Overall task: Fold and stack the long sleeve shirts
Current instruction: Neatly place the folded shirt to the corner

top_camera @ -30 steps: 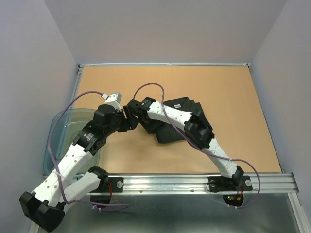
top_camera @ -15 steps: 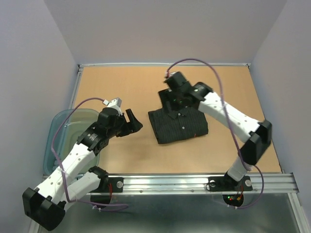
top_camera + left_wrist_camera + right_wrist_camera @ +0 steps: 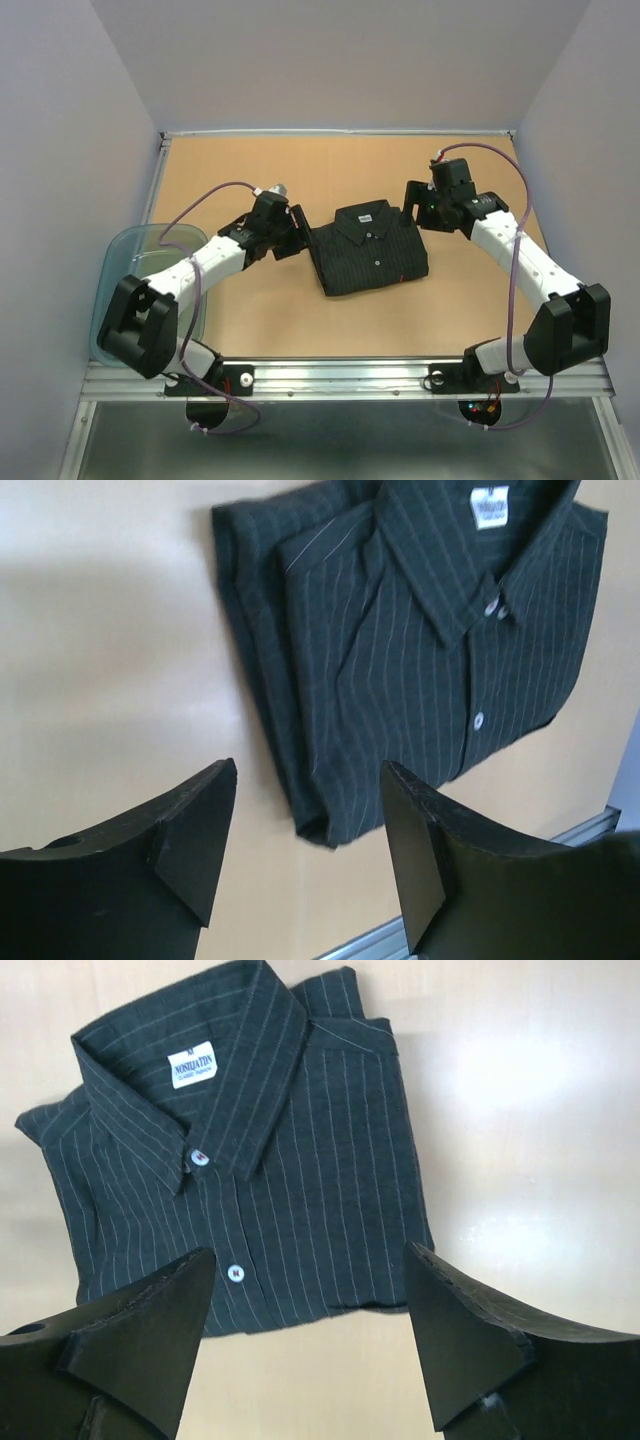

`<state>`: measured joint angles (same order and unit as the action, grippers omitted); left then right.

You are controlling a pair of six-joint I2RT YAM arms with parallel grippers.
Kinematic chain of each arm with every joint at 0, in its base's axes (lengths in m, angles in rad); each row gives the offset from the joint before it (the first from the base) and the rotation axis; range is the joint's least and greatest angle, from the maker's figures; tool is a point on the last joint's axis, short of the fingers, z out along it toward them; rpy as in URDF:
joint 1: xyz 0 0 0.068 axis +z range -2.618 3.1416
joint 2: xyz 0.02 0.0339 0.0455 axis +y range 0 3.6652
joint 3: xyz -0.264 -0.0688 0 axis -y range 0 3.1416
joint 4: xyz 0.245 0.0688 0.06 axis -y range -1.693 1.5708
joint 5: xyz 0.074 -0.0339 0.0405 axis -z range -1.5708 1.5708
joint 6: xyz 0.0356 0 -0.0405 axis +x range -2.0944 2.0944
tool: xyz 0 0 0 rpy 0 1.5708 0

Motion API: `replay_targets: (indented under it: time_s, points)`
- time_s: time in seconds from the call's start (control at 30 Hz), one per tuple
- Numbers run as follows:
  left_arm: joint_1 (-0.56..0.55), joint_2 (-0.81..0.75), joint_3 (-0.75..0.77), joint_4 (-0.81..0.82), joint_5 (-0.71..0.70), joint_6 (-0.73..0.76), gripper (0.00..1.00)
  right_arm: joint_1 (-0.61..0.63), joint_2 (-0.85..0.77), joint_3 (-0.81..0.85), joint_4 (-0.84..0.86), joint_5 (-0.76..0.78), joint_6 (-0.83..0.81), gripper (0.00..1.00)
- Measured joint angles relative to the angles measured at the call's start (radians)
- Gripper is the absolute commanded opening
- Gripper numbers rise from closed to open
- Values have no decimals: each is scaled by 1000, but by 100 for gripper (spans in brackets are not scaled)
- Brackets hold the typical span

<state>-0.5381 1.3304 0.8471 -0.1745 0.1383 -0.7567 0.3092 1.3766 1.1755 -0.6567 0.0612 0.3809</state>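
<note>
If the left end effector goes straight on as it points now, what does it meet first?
Most likely the folded black shirt, whose side edge lies ahead of the open left end effector. It points downward, so it might touch the table just short of the cloth; depth is unclear.

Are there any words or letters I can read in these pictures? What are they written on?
"M", probably: the top line of the white neck label inside the collar of the black shirt.
Bold line of capitals below it: too blurred to spell out.
Tiny bottom line: too small to read.
No other writing shows anywhere.
</note>
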Motion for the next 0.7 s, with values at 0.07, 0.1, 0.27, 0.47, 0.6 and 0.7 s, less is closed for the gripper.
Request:
replay_targets:
  time_s: [0.07,0.1,0.27,0.47,0.6,0.7]
  points:
    - [-8,76,48,28,-5,-3,65,0,4,-16,22,-11,4,80]
    - [-12,113,72,47,-9,-3,62,0,6,-22,34,-16,5,80]
    - [-21,256,150,81,-23,-4,55,-14,8,-33,76,-25,8,80]
    - [-26,391,205,89,-45,1,45,-21,8,-49,122,-35,8,80]
    - [-27,439,217,89,-55,8,42,-25,8,-74,141,-43,8,80]
    - [-29,457,217,89,-61,10,27,-29,8,-79,146,-44,8,79]
